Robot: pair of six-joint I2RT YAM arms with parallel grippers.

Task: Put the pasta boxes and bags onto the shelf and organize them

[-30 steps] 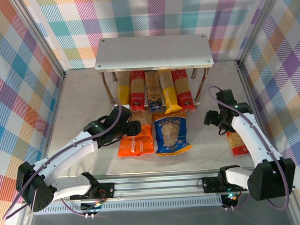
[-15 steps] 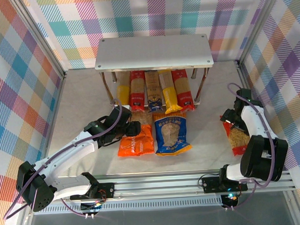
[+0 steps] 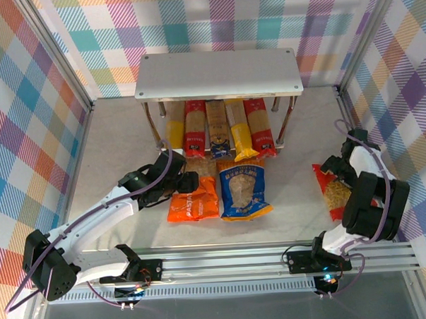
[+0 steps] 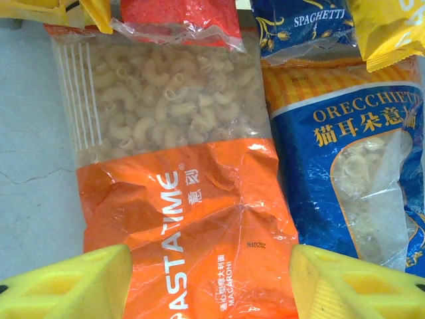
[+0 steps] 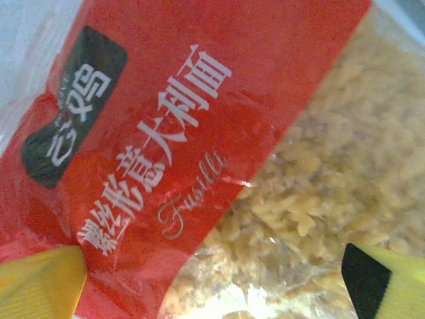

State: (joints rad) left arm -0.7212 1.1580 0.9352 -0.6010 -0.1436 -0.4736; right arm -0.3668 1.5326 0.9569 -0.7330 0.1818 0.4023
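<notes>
Left gripper point(image 4: 211, 266) half-spread over the orange bag point(image 4: 192, 212), right gripper point(image 5: 212, 266) gaping wide over the red bag point(image 5: 166, 133).

Neither one holds anything. The left fingers point(image 4: 66, 292) straddle the orange bag's lower half, maybe brushing the film (hard to tell from the wrist view). All five spaghetti packs point(image 3: 219, 131) already sit on the shelf point(image 3: 220, 74), on its lower tier. The bags are on the table in front, the red one well off to the right. The likely snag is that the orange bag touches the blue bag point(image 4: 358, 166) and a red pack's end seems to overlap its top. Lifting it could drag either one along, and a pinch on crinkly film alone could slip.
</notes>
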